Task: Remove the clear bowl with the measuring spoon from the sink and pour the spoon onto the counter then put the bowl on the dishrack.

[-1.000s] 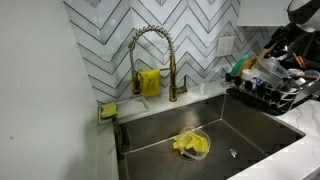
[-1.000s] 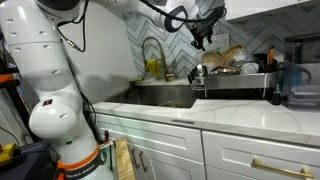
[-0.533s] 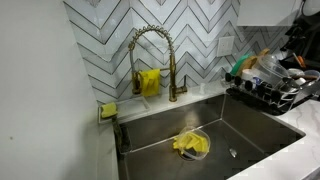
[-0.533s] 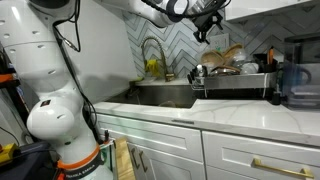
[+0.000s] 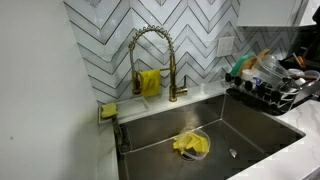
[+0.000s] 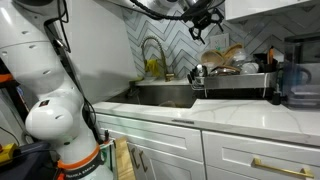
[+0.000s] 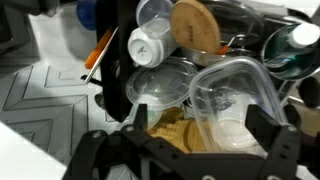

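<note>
A clear bowl [image 5: 193, 146] with a yellow measuring spoon [image 5: 186, 146] in it sits on the bottom of the steel sink [image 5: 255, 135]. My gripper [image 6: 206, 30] hangs high above the dishrack [image 6: 235, 82], far from the bowl. In the wrist view my gripper [image 7: 200, 135] is open and empty, looking down on the clear containers and lids stacked in the dishrack [image 7: 215, 60]. The gripper is at the far right edge of the exterior view that shows the sink. The bowl is hidden in the exterior view from the counter side.
A gold spring faucet [image 5: 151, 48] stands behind the sink, with a yellow cloth [image 5: 150, 82] by it and a yellow sponge [image 5: 108, 110] on the rim. The dishrack [image 5: 268, 92] is full of dishes. White counter [image 6: 220, 112] fronts the sink.
My arm has risen and drifted over the dishrack, almost leaving the top corner of the sink-side exterior view. The bowl and spoon have not moved.
</note>
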`<state>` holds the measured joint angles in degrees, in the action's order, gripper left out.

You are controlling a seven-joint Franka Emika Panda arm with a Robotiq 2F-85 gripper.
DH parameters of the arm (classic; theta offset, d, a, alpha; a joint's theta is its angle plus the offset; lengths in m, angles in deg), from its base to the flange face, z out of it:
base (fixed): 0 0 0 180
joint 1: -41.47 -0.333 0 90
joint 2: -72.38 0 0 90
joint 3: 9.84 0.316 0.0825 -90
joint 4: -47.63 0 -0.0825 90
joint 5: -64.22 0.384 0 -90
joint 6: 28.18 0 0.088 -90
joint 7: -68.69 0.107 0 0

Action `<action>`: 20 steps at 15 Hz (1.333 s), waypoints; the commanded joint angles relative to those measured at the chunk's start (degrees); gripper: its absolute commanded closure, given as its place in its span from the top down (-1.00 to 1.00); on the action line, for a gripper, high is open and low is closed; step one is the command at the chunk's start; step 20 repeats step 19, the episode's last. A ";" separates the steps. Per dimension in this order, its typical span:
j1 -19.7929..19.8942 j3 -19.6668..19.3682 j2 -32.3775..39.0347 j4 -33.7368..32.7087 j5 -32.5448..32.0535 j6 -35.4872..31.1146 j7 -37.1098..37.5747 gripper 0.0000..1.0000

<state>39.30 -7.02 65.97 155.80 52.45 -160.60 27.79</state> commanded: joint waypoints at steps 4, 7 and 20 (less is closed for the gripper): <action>-1.38 -1.20 -1.29 -5.52 11.45 15.88 4.41 1.00; -0.21 -3.10 -1.25 -8.94 15.43 19.51 5.64 1.00; 2.10 -7.57 -0.84 -17.26 23.57 34.56 3.41 1.00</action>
